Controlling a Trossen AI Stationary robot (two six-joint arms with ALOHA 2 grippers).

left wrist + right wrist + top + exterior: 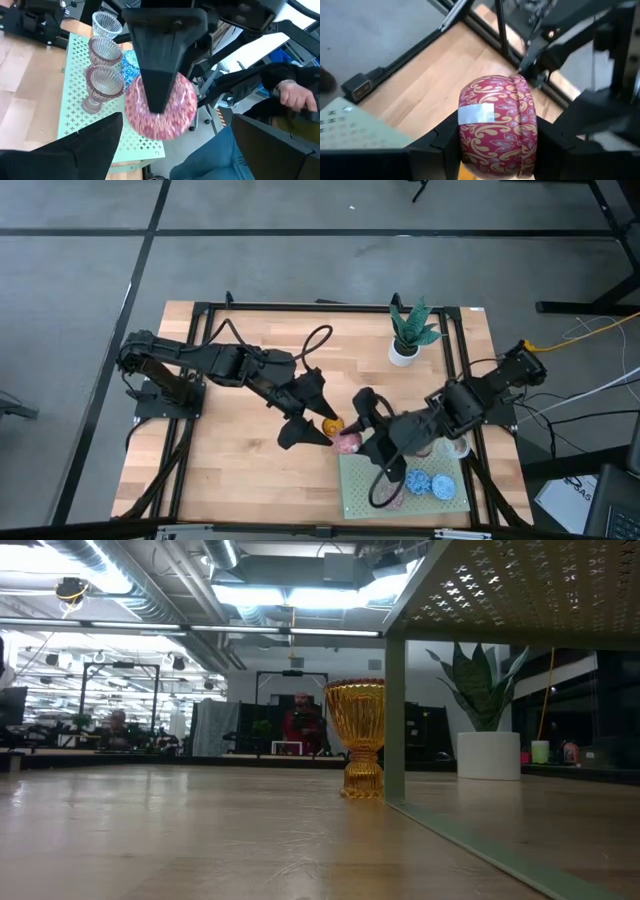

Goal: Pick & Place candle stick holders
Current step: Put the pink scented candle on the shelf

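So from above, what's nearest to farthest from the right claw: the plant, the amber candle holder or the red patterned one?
1. Red patterned candle holder: gripped in the right claw.
2. Amber candle holder: just beside it, toward the left claw.
3. Potted plant: far off, up at the back.

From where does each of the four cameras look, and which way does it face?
High: above the table, facing straight down; both arms show, left claw and right claw close together mid-table.
Low: at tabletop height, facing level towards the room; no arm shows; the amber holder stands ahead.
Left wrist: on the left arm, past its own spread fingers, towards the red patterned holder.
Right wrist: on the right arm, whose claw clamps that holder.
Shared: both wrist views show it.
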